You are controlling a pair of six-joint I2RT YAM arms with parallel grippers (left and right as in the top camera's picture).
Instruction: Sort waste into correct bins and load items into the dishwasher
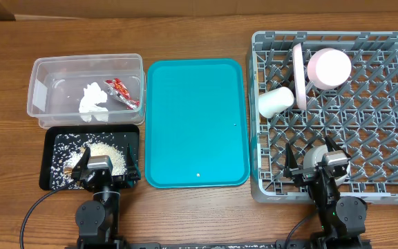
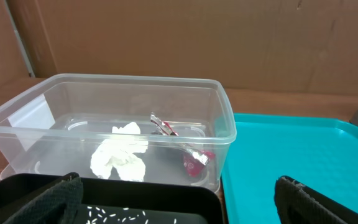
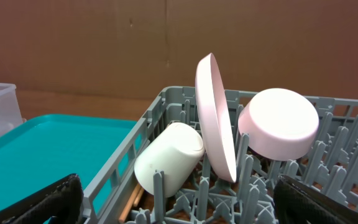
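A wooden table (image 1: 185, 34) seen from above, with a teal tray (image 1: 195, 121) lying bare at its centre. To the left of the teal tray, at its far end, sits a clear tub (image 1: 43, 76) holding a crumpled tissue (image 1: 93, 98) and, nearer the teal tray, a red wrapper (image 1: 124, 93). Also left of the teal tray, at its near end and touching the tub, lies a black tray (image 1: 52, 142) with rice (image 1: 106, 155) heaped in the middle and scattered around; any brown bits in it are too small to make out. The left gripper (image 1: 106, 164) sits above the near edge of this black tray, its fingers (image 2: 48, 199) spread fully apart with nothing between them. To the right of the teal tray stands a grey rack (image 1: 365, 138). In the rack's far corner closest to the teal tray, a white cup (image 1: 276, 102) lies on its side. Just beyond the cup, farther from the teal tray, a pink plate (image 1: 299, 76) stands on edge between the pegs, slightly tilted. A pink bowl (image 1: 329, 68) is tipped on its side just past the plate. The right gripper (image 1: 314, 160) hangs over the rack's near edge, right of the teal tray, fingers (image 3: 42, 202) likewise wide apart and holding nothing.
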